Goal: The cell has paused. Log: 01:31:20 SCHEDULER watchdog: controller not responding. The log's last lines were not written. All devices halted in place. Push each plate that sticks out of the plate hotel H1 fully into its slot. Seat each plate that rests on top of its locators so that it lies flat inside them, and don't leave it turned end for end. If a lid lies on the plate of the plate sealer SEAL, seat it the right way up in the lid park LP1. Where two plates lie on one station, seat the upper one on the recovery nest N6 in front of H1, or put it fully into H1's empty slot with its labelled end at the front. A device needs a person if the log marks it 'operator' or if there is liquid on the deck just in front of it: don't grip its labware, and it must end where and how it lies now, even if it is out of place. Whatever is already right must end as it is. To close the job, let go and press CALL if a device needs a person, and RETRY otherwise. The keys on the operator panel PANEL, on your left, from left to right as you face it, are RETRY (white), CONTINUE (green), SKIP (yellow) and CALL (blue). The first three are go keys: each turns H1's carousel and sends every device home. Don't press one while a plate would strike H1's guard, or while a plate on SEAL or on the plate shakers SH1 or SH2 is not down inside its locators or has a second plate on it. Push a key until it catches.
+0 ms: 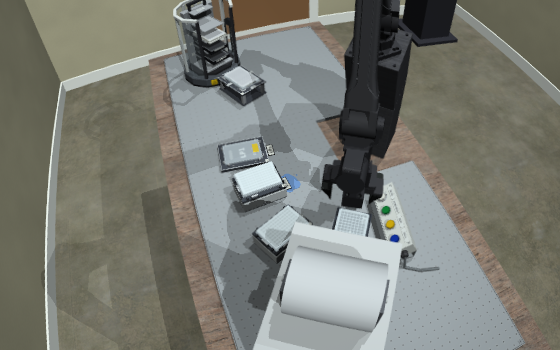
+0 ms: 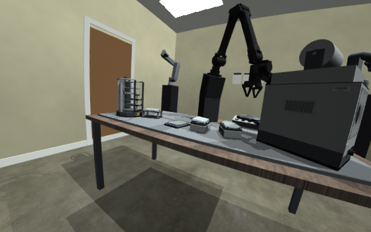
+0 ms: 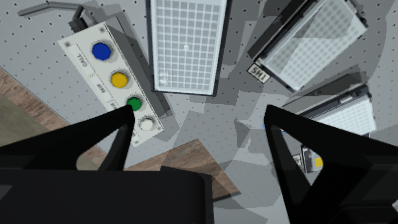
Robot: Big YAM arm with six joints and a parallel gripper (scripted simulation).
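My gripper (image 1: 351, 194) is open and empty. It hangs above the deck between the SEAL plate and the shakers, and also shows in the exterior view (image 2: 252, 90) and the wrist view (image 3: 200, 135). Below it, the operator panel (image 3: 117, 82) shows the blue CALL key (image 3: 101, 50), then the yellow (image 3: 119, 79), green (image 3: 133, 103) and white (image 3: 146, 123) keys. A white plate (image 3: 187, 45) lies on SEAL's plate. The plate on SH1 (image 3: 312, 42) sits askew on its base. SH2's plate (image 1: 259, 182) has a blue puddle (image 1: 291, 182) beside it.
The plate hotel H1 (image 1: 204, 42) stands at the far end, with the nest N6 (image 1: 241, 84) in front of it holding a plate. The lid park LP1 (image 1: 243, 153) holds a dark flat piece. The large sealer body (image 1: 334, 285) stands close by the gripper.
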